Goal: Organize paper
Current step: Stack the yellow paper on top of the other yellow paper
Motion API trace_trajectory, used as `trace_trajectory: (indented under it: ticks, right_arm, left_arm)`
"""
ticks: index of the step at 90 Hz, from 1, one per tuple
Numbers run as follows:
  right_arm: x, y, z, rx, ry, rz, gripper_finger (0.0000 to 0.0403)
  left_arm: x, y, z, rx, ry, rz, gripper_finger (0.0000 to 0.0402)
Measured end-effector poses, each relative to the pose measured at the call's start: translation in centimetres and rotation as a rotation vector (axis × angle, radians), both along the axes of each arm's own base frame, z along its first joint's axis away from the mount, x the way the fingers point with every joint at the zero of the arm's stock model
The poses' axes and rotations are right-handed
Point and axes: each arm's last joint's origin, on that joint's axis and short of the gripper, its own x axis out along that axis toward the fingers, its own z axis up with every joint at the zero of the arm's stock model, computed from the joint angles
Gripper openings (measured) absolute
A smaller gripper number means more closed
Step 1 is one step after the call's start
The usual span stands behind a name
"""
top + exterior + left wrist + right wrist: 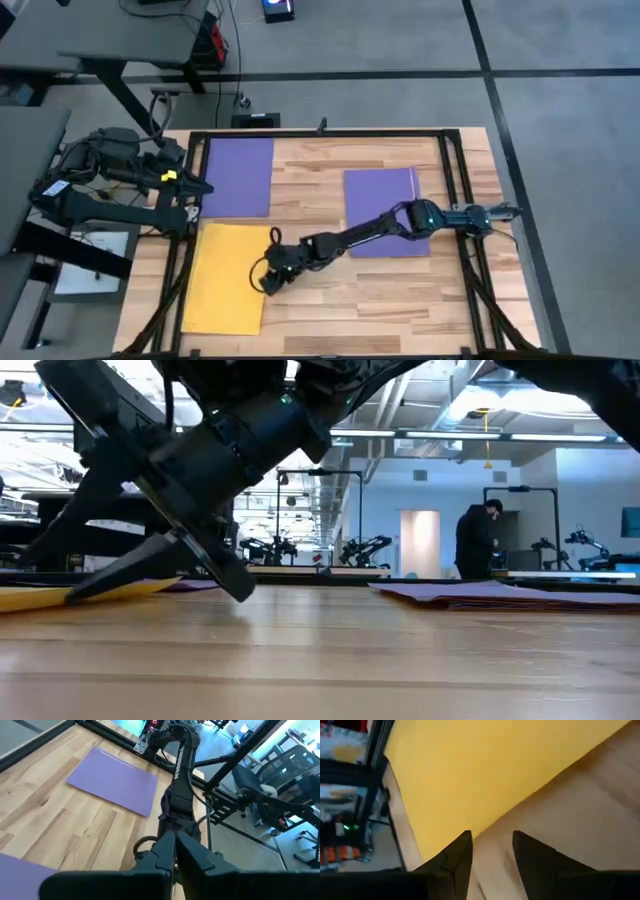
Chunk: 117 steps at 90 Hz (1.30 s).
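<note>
high view gives you the layout: the yellow sheet (224, 278) lies flat at the lower left of the wooden counter (330, 310), one purple sheet (238, 176) sits directly above it at the upper left, and a second purple sheet (384, 210) lies right of centre, partly under the right arm. your right pincer (270, 277) reaches across to the yellow sheet's right edge, touching or just beside it. right wrist view shows its fingers (454, 861) parted a little, nothing between them, over bare wood beside the yellow edge. your left pincer (203, 187) waits at the counter's left edge, fingers (165, 851) pressed together and holding nothing.
</note>
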Motion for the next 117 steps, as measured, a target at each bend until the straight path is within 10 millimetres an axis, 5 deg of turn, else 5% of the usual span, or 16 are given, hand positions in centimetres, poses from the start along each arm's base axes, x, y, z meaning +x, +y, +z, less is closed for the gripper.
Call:
trace_trajectory:
  ticks: [21,40,79,117]
  right_arm:
    - [-0.3,0.0,0.5,-0.186,-0.055,0.135,0.0119]
    - [-0.4,-0.3,-0.3,-0.508,-0.109,0.340,0.0011]
    - [1.0,-0.3,-1.8,-0.642,-0.321,0.405,0.0001]
    - [0.2,0.5,-1.5,-0.641,-0.264,0.497,0.0000]
  left_arm:
    - [0.0,0.0,0.0,0.001,0.000,0.000,0.0000]
    - [0.0,0.0,0.0,0.001,0.000,0.000,0.0000]
    - [0.0,0.0,0.0,-0.007,0.005,0.003,0.0000]
    - [0.0,0.0,-0.1,-0.009,0.008,0.003,0.0000]
